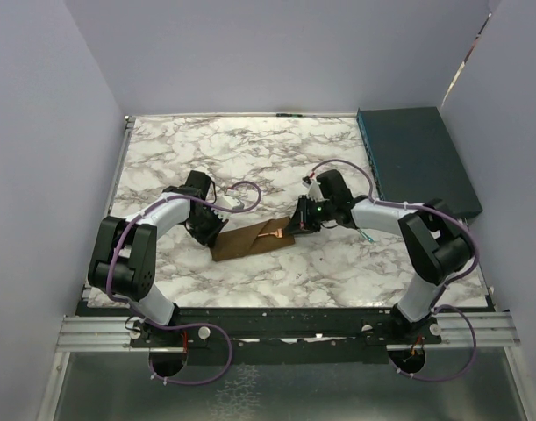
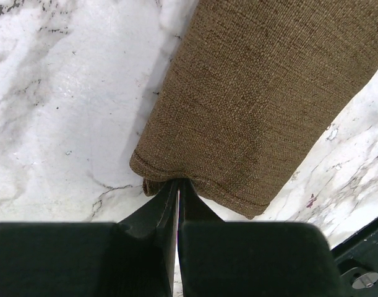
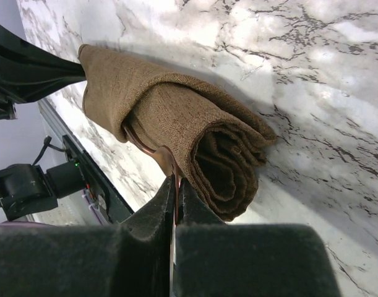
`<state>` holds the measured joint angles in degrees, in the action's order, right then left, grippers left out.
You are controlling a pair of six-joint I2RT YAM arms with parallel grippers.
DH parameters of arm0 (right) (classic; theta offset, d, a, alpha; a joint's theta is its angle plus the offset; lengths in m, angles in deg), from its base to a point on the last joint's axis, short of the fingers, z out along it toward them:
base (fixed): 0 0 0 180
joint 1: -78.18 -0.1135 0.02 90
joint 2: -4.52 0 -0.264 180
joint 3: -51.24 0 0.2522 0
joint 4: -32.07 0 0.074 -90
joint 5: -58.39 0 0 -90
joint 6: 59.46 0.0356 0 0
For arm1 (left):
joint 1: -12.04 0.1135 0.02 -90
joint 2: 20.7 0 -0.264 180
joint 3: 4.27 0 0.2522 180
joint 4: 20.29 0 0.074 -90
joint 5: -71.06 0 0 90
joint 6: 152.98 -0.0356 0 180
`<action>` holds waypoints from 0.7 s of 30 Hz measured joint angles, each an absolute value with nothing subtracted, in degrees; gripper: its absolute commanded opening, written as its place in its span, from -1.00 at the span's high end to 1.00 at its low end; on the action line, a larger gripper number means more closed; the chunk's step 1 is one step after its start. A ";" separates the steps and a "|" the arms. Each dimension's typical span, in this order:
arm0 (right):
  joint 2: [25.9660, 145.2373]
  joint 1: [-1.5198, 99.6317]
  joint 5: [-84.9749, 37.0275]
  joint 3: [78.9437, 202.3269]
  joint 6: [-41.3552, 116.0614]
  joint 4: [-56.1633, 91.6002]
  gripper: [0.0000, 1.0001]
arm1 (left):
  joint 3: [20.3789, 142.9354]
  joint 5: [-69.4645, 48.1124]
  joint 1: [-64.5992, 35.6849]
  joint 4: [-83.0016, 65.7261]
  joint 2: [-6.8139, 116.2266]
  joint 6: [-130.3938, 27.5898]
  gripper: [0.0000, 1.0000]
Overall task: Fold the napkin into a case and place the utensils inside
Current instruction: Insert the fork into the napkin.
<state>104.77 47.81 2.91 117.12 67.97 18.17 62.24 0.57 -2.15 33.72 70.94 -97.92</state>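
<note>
The brown napkin (image 1: 250, 241) lies mid-table, folded into a narrow oblong case (image 3: 176, 111) whose rolled, layered end faces the right wrist camera. My left gripper (image 2: 177, 181) is shut, its tips pinching the hem at the case's left end (image 2: 250, 105); its dark finger (image 3: 40, 71) meets the far end in the right wrist view. My right gripper (image 3: 176, 183) is shut on the thin copper fork (image 3: 148, 145), which runs along the near side of the case and slips under a fold. From above, a short copper length of the fork (image 1: 272, 234) shows just left of the right gripper (image 1: 294, 228).
A dark teal flat box (image 1: 417, 158) sits at the back right, beside the right arm. A thin greenish item (image 1: 366, 236) lies on the marble top (image 1: 206, 149) under the right forearm. Pale walls close in the left, back and right sides.
</note>
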 measured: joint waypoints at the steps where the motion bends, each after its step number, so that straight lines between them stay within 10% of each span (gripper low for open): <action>1: 104.94 47.62 2.91 117.25 67.99 18.22 0.99 | 62.24 0.57 -2.15 33.72 70.94 -97.83 0.93; 21: 109.66 44.34 1.82 121.21 67.88 19.83 0.37 | 62.52 0.57 -2.28 33.80 71.37 -97.00 0.96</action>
